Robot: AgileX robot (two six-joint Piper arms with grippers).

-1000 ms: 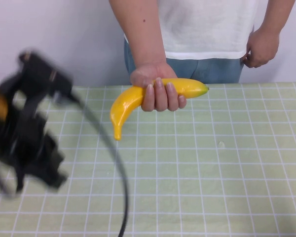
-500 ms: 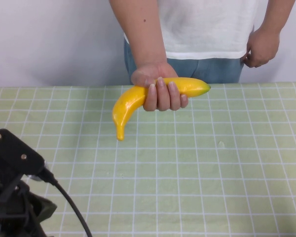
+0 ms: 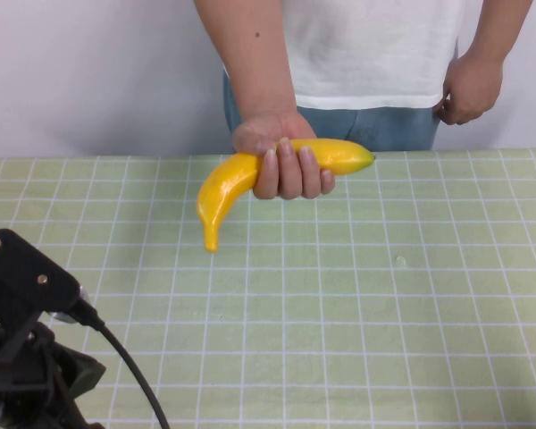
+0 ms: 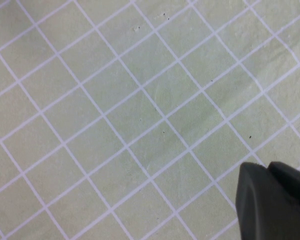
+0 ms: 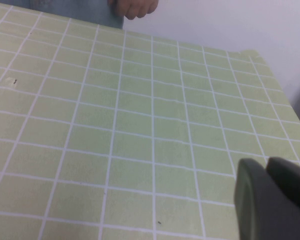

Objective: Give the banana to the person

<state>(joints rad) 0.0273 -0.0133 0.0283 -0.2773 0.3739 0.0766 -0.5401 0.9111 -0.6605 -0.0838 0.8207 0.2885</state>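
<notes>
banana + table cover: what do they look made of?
Banana: likely moulded plastic, not real fruit, judging by its uniform glossy yellow skin without blemishes; held in the person's hand.
Table cover: seems a thin cloth or vinyl sheet, matte pale green with a white grid and faint creases.
Left gripper sits low near the table's near-left corner; right gripper is over the right side.

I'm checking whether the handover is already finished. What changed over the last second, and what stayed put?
The left arm pulled back from mid-table on the robot's left to the near left corner; the left gripper now faces bare cloth. The person kept the banana gripped in one hand, shifting it only slightly. The right gripper is over the checked tablecloth.
</notes>
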